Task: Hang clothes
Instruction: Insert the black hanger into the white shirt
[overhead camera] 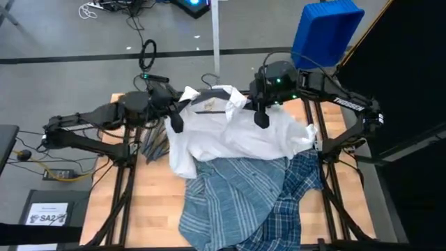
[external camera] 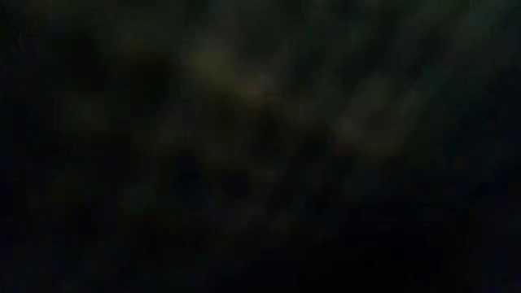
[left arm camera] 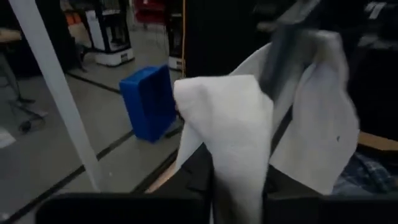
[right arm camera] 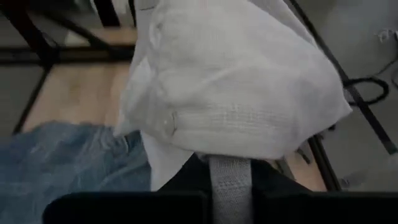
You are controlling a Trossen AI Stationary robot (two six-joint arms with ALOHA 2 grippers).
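The white shirt (overhead camera: 230, 129) is lifted over the table's far half, with a dark hanger (overhead camera: 209, 97) inside its collar area. My left gripper (overhead camera: 174, 120) is shut on the shirt's left side and my right gripper (overhead camera: 261, 117) on its right side. The shirt's lower part drapes onto the light blue striped shirt (overhead camera: 230, 195), which lies spread on the table's near half. The darker plaid shirt (overhead camera: 296, 199) lies partly under it at the right. The low view is dark and shows nothing. My left gripper pinches a bunched fold of the white shirt (left arm camera: 239, 180) between its two fingers, on the shirt's left side near the hanger (left arm camera: 286, 43). The cloth rises from the fingers and folds over. My right gripper pinches a gathered strip of the white shirt (right arm camera: 230, 177) between its two fingers, on the shirt's right side. The cloth billows out beyond the fingers, and a seamed edge (right arm camera: 224, 121) runs across it.
Spare dark hangers (overhead camera: 155, 146) lie in a pile at the table's left, below my left arm. A blue bin (overhead camera: 326, 31) stands on the floor beyond the far right corner. A thin white pole (overhead camera: 216, 35) rises behind the far edge. Bare wood (overhead camera: 157, 202) shows at the near left.
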